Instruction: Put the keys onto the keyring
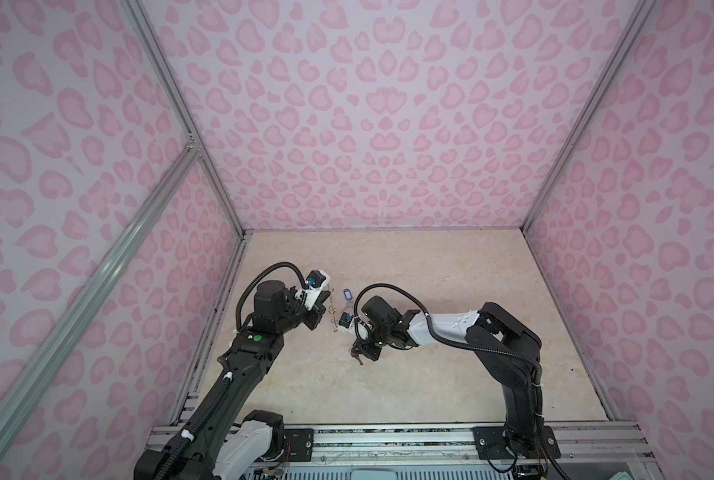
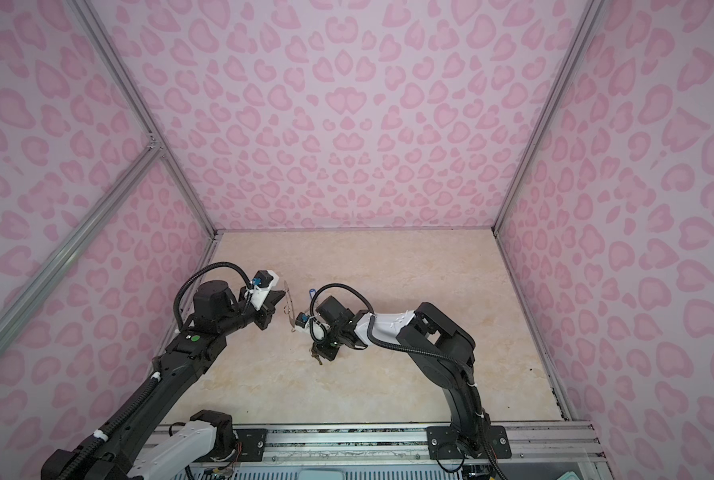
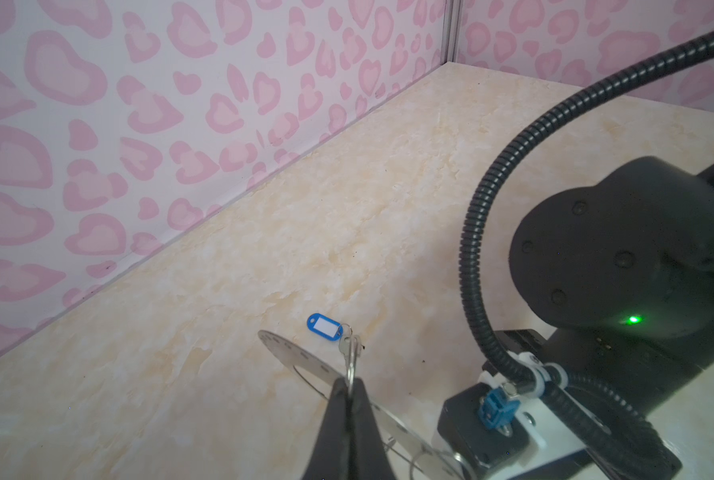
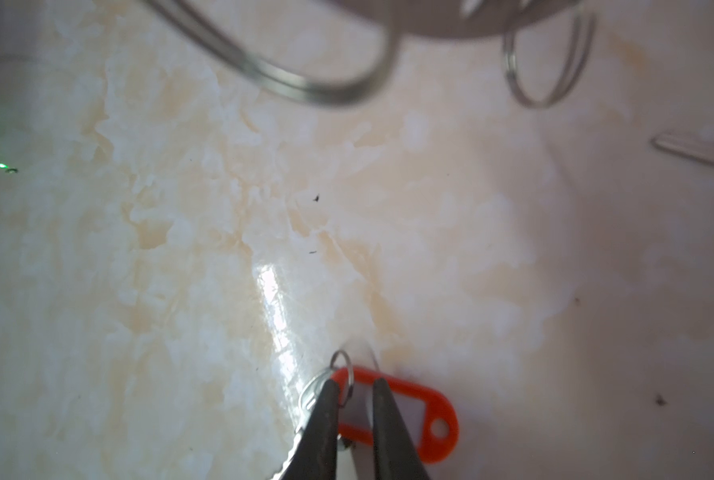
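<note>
Right hand [image 4: 355, 384], fingers apart over orange-red key tag [image 4: 423, 417] — split ring [image 4: 352, 374] attached, marbled table [image 4: 180, 249]

Both top views look steeply down from high overhead, sharing the whole desk [image 1: 388, 395]; my left wrist camera faces the pink wall [image 3: 139, 124] past my left hand [image 3: 349, 388]; my right faces the desk, close.
</note>
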